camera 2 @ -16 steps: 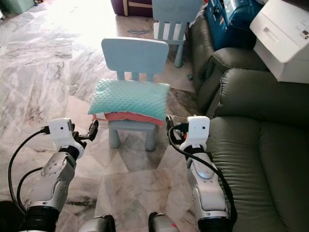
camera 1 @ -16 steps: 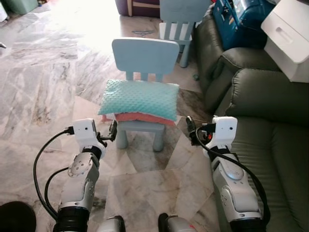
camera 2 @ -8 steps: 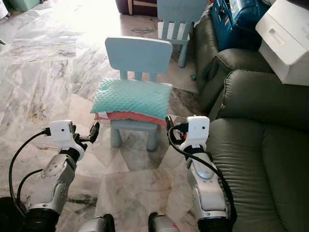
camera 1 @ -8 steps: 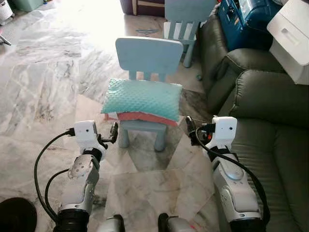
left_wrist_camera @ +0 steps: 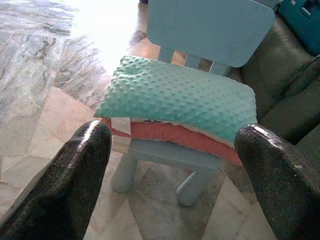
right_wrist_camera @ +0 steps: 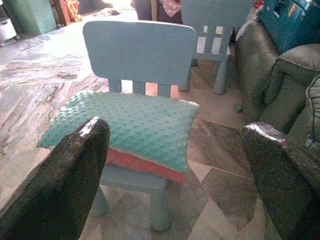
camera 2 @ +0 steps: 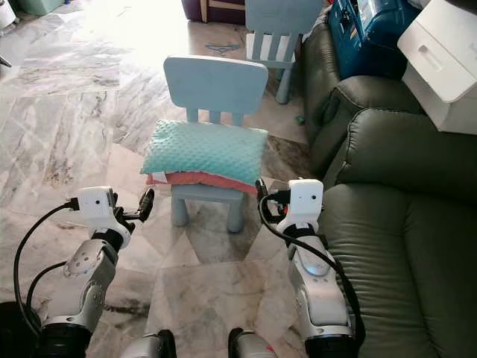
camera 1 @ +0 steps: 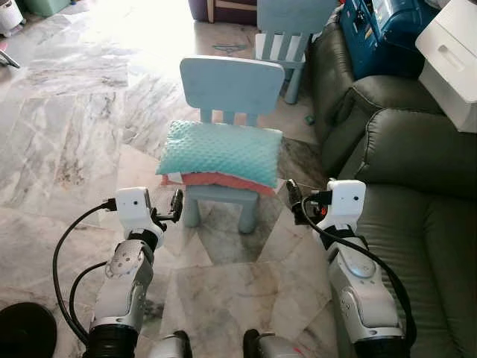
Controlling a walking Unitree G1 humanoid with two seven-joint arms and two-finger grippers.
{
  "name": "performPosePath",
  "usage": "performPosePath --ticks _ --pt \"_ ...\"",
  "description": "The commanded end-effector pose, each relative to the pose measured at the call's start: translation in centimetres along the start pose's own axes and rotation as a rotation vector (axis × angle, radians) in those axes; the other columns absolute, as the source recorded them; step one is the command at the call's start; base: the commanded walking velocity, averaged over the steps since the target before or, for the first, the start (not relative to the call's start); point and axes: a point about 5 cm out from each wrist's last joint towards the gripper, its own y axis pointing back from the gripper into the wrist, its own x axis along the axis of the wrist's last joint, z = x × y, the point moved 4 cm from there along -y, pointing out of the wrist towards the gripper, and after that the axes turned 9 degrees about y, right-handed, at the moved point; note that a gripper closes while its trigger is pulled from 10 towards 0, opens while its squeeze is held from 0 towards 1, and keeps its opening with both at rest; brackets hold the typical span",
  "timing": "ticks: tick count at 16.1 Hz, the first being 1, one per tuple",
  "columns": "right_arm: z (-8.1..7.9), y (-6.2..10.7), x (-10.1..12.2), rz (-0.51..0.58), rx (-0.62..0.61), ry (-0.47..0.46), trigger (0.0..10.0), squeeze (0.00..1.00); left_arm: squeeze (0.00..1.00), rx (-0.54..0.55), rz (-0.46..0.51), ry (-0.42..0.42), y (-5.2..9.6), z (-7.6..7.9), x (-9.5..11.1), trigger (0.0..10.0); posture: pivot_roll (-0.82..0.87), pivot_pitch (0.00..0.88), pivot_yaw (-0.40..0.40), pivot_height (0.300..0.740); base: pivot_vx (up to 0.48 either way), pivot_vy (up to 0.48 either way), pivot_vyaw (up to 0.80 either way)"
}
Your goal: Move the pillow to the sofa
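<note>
step: reach for pillow (camera 1: 221,152) | pillow lies across chair (camera 1: 231,84) seat, sofa (camera 1: 417,171) just right | left pincer (camera 1: 176,203), right pincer (camera 1: 292,192) both wide, empty, short of the seat's front corners | advice: close in evenly on both pillow ends before squeezing

We see a pale blue child's chair (camera 1: 229,86) on marble floor (camera 1: 67,142); second chair (camera 1: 291,22), blue case (camera 1: 380,30), white drawer unit (camera 1: 451,56) behind.

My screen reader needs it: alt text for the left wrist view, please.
A teal dotted pillow lies on a coral cushion on a small light-blue chair, framed between the left gripper's open black fingers. Marble floor lies around the chair.
</note>
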Motion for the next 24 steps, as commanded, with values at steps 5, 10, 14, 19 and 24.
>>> performPosePath --ticks 5,10,14,19,24 --pt "0.18 0.14 -0.59 -0.028 -0.012 0.009 10.0 0.0 0.0 -0.014 0.007 -0.014 0.24 0.1 0.17 10.0 -0.09 0.192 -0.039 0.74 0.0 0.0 0.0" --pt "0.18 0.14 -0.59 -0.028 -0.012 0.009 10.0 0.0 0.0 -0.014 0.007 -0.014 0.24 0.1 0.17 10.0 -0.09 0.192 -0.039 0.74 0.0 0.0 0.0" --pt "0.18 0.14 -0.59 -0.028 -0.012 0.009 10.0 0.0 0.0 -0.014 0.007 -0.014 0.24 0.1 0.17 10.0 -0.09 0.192 -0.039 0.74 0.0 0.0 0.0" --pt "0.18 0.14 -0.59 -0.028 -0.012 0.009 10.0 0.0 0.0 -0.014 0.007 -0.014 0.24 0.1 0.17 10.0 -0.09 0.192 -0.039 0.74 0.0 0.0 0.0" --pt "0.18 0.14 -0.59 -0.028 -0.012 0.009 10.0 0.0 0.0 -0.014 0.007 -0.014 0.24 0.1 0.17 10.0 -0.09 0.192 -0.039 0.74 0.0 0.0 0.0"
